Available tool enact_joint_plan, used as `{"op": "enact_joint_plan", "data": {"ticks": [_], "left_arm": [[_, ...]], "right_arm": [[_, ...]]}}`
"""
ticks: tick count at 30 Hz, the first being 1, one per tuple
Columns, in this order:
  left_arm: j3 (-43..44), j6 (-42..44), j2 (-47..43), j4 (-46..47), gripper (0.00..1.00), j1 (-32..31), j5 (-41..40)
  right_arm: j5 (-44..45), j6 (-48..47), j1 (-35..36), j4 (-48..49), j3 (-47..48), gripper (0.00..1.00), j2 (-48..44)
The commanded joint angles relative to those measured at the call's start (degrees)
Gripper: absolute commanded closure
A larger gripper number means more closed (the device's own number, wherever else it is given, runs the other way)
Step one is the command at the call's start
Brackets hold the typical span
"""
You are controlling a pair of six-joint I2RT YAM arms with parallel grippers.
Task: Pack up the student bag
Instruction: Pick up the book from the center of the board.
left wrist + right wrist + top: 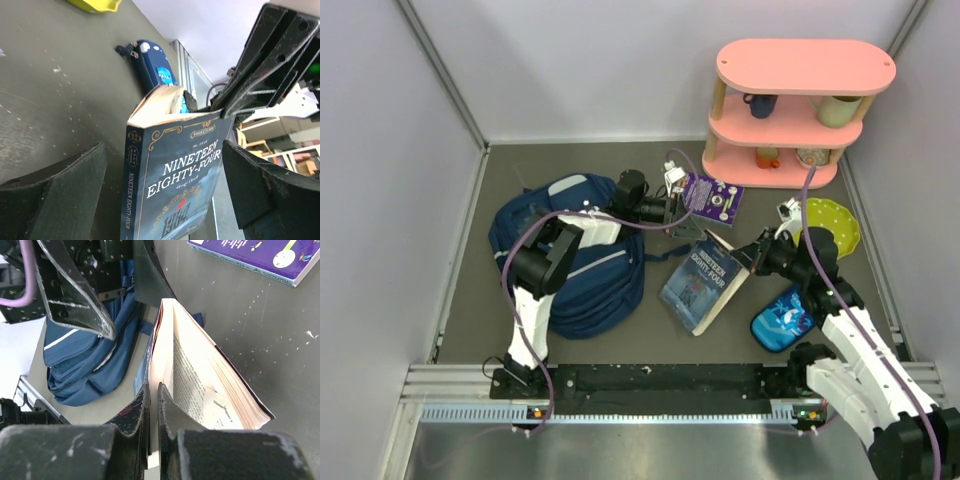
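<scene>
The navy student bag (pixel 582 272) lies on the left of the table, also visible in the right wrist view (pixel 82 357). A blue paperback, "Nineteen Eighty-Four" (pixel 703 283), is propped up on its edge in the middle. My right gripper (pixel 753 256) is shut on its front cover near the top edge (pixel 153 402), and the pages (pixel 200 375) fan open beside it. My left gripper (pixel 670 207) reaches across the bag and stands wide open (pixel 165 195), facing the book's cover (pixel 175 175) without touching it.
A purple book (pixel 712 200) lies flat behind the paperback. A blue cartoon-print pencil case (pixel 782 318) sits at the front right, a yellow-green dish (pixel 837 226) behind it. A pink three-tier shelf (pixel 805 68) with cups stands at the back right. Walls enclose the table.
</scene>
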Motion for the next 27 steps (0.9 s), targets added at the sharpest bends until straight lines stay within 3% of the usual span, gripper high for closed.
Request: {"op": "enact_joint_plan", "data": {"ticks": [1, 10, 11, 14, 15, 18, 21, 22, 24, 25, 27], "left_arm": [[-2.65, -10.35, 2.9, 19.37, 0.02, -0.7, 7.29], [-3.71, -17.92, 6.33, 30.44, 0.03, -4.04, 8.0], [-3.45, -19.58, 6.68, 31.33, 0.09, -4.31, 7.91], [-3.62, -24.05, 7.74, 36.51, 0.48, -4.75, 7.65], [-3.79, -25.21, 8.0, 37.65, 0.77, -4.75, 7.56], [-4.5, -28.12, 8.27, 41.09, 1.0, -4.57, 7.12], [-6.34, -28.56, 6.52, 41.45, 1.0, -4.23, 5.81], [-7.82, -28.47, 4.59, 41.36, 1.0, -4.05, 5.19], [-9.67, -26.99, 1.87, 39.27, 1.0, -3.26, 3.27], [-11.42, -25.5, -1.54, 36.99, 1.0, -2.91, 2.56], [-13.02, -18.22, -5.69, 26.32, 1.0, -1.77, 0.8]], "right_arm": [[-2.78, -0.87, 0.52, 6.12, 2.85, 1.0, 0.17], [-3.04, -0.43, 0.43, 6.82, 2.67, 1.0, 0.44], [-3.13, -0.43, 0.52, 6.91, 2.67, 1.0, 0.44], [-2.61, -0.43, 0.52, 6.82, 2.58, 1.0, 0.53], [-2.26, -0.34, 0.52, 6.91, 2.5, 1.0, 0.61], [-1.2, -0.34, 0.52, 6.47, 2.5, 1.0, 0.7], [3.62, 0.19, 0.52, 3.41, 2.93, 0.99, 0.53], [5.99, 0.36, 0.52, 1.66, 3.98, 0.78, 0.53], [11.7, -0.07, 0.43, -2.64, 4.78, 0.52, -0.79], [14.16, 0.36, 0.52, -4.15, 5.56, 0.27, -1.31], [18.66, 0.19, 0.43, -6.88, 6.1, 0.18, -3.76]]}}
